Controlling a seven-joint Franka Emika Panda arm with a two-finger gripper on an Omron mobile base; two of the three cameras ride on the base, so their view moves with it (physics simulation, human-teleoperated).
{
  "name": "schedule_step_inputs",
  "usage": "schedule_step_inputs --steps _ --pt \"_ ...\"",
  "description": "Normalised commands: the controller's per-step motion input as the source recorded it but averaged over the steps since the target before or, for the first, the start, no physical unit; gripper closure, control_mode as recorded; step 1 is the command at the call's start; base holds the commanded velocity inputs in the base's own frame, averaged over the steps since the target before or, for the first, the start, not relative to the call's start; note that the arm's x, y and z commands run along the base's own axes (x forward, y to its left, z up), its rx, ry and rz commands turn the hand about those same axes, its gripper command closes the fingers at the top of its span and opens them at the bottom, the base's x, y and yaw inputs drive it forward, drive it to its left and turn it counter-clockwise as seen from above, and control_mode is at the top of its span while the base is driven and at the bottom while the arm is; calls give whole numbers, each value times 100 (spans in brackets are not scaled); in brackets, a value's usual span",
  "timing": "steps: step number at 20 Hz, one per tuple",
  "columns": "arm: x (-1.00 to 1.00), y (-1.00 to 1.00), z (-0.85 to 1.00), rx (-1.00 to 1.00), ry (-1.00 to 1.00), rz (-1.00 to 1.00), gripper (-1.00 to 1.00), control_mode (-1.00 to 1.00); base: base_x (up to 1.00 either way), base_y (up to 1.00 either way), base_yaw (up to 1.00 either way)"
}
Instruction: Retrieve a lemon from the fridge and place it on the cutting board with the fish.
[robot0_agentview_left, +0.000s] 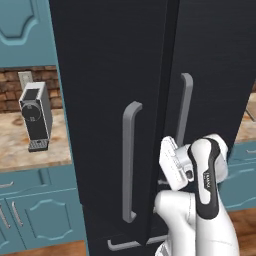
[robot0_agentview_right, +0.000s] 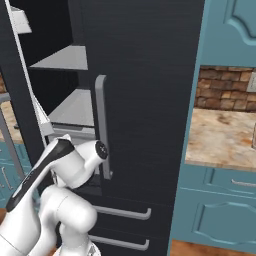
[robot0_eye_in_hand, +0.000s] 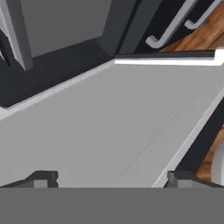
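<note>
We see one fridge (robot0_agentview_left: 110, 100), black, filling the centre of the left base view; its left door stands ajar, and two grey vertical handles (robot0_agentview_left: 131, 160) run down the middle of the frame. In the right base view two grey shelves (robot0_agentview_right: 65, 59) show through the gap at upper left, and two drawer handles (robot0_agentview_right: 122, 214) lie at lower centre. We cannot spot a lemon. In the hand view the gripper (robot0_eye_in_hand: 109, 179) sits at the bottom, its jaws spread wide facing the bare grey inner side of the open fridge door, holding nothing. One coffee machine (robot0_agentview_left: 35, 117) stands on the counter (robot0_agentview_left: 20, 145) at left.
</note>
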Motion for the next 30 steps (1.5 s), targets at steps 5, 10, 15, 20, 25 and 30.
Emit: schedule_step_inputs --steps 5,10,15,20,25,30 --pt "-39 67 -35 0 5 -1 -100 -100 0 0 0" --pt "-65 68 -23 1 9 -2 -100 -100 0 0 0" --pt "-91 67 -42 5 12 -8 -100 -100 0 0 0" --pt "-93 70 -66 7 20 -13 -100 -100 0 0 0" --pt "-71 66 -30 13 11 -18 -100 -100 0 0 0" --pt "-11 -14 -23 8 3 -32 -100 -100 0 0 0"
